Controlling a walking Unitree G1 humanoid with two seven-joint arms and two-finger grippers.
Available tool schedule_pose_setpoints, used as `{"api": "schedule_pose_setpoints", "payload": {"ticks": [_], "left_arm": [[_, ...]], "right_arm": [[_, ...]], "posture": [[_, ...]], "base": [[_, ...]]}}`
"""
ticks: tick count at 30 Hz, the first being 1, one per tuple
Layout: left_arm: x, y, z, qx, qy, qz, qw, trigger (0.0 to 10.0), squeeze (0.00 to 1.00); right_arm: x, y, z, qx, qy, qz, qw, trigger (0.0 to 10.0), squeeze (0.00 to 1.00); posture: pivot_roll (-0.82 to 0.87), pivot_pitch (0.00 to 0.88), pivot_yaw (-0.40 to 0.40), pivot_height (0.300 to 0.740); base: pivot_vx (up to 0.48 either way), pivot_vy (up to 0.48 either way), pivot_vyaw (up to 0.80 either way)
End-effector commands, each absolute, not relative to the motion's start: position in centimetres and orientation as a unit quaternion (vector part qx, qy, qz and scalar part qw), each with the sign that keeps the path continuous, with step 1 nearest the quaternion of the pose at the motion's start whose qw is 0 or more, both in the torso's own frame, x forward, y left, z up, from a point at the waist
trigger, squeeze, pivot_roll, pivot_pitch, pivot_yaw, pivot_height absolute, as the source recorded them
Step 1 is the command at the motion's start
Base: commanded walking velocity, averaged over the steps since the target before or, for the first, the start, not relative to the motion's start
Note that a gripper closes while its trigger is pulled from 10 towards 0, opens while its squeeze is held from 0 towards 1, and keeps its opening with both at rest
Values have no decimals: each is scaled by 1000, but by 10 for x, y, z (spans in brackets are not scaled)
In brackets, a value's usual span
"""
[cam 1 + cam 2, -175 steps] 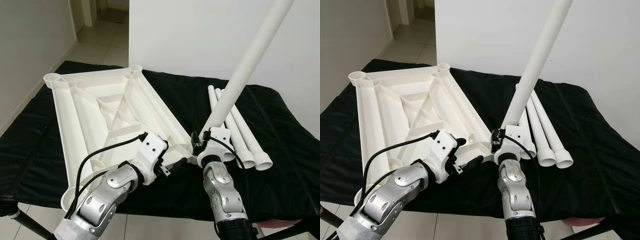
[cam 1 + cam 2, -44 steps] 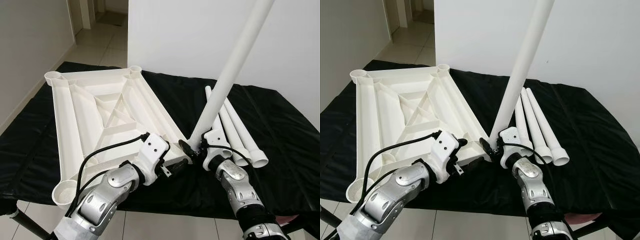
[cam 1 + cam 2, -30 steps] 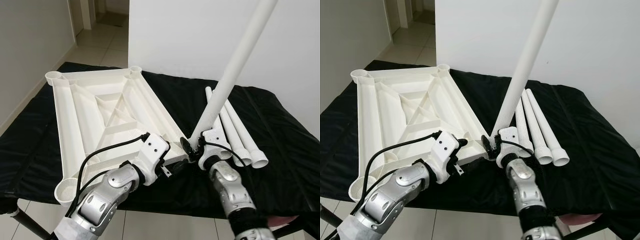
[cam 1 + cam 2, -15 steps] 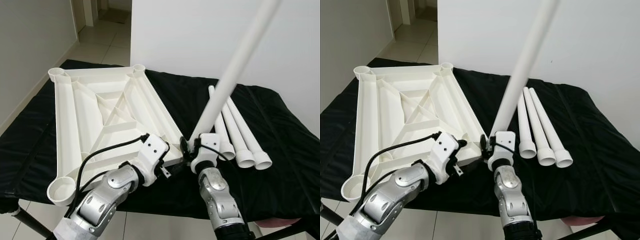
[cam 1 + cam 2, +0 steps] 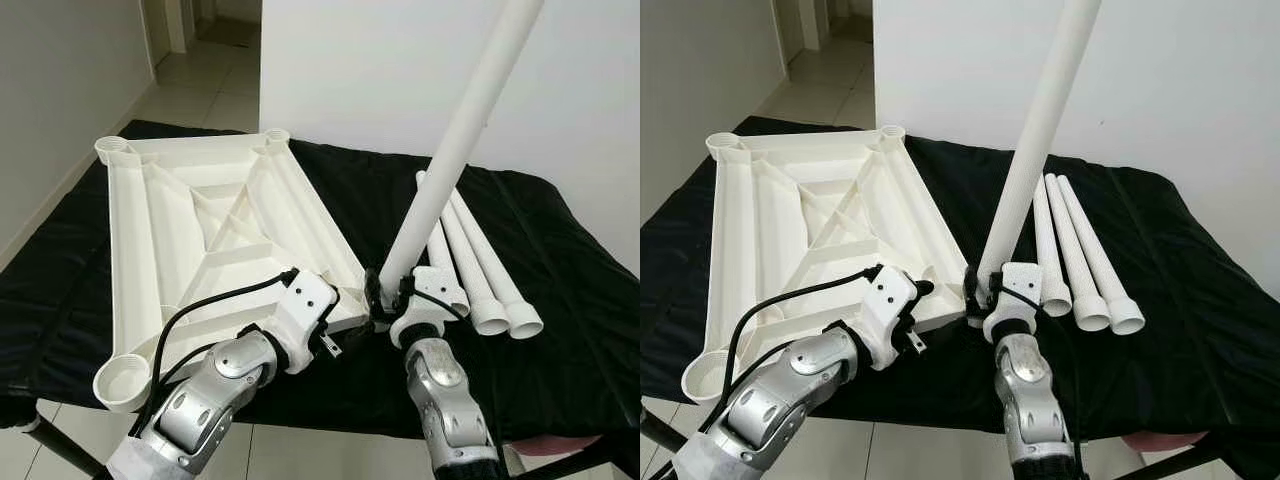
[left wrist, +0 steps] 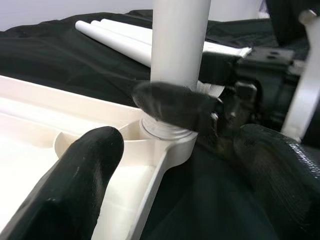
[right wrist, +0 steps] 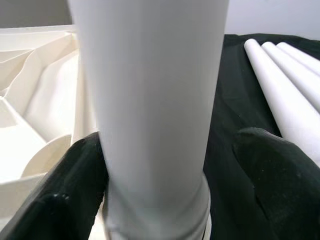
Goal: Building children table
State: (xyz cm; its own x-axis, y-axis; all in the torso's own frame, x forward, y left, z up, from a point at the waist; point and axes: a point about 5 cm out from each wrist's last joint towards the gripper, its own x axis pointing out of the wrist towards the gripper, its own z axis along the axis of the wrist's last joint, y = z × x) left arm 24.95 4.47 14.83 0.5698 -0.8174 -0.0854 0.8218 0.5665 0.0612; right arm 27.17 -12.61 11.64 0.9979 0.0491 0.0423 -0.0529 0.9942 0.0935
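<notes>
One long white plastic tube leg [image 5: 455, 160] stands between the right gripper's open fingers in the near-right socket of one upturned white plastic tabletop [image 5: 190, 235], three more white tube legs [image 5: 470, 260] are laid right, and the left gripper [image 5: 345, 335] is held apart.

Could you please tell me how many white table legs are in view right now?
4: one white plastic tube leg stands in the upturned white tabletop's near corner socket, between the right gripper's open fingers; three spare legs lie side by side on the black cloth.

No readable text, labels, brand marks, numbers or signs appear anywhere in these pictures. The plastic parts, the cloth and the walls are all plain and unmarked.
</notes>
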Motion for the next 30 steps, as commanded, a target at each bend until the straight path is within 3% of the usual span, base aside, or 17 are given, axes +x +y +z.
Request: {"api": "schedule_pose_setpoints", "payload": {"ticks": [1,18,30], "left_arm": [[244,42,152,39,16,-500,865,10000,0],[251,65,123,114,109,-489,858,10000,0],[264,86,93,172,207,-410,872,10000,0]], "right_arm": [[268,-127,115,51,-15,33,998,10000,0],[240,-148,103,23,8,65,998,10000,0],[242,-150,106,21,3,60,998,10000,0]], "posture": [[-7,0,-99,740],[-34,0,-75,740],[-32,0,-71,740]], "base": [[0,0,0],[0,0,0],[0,0,0]]}}
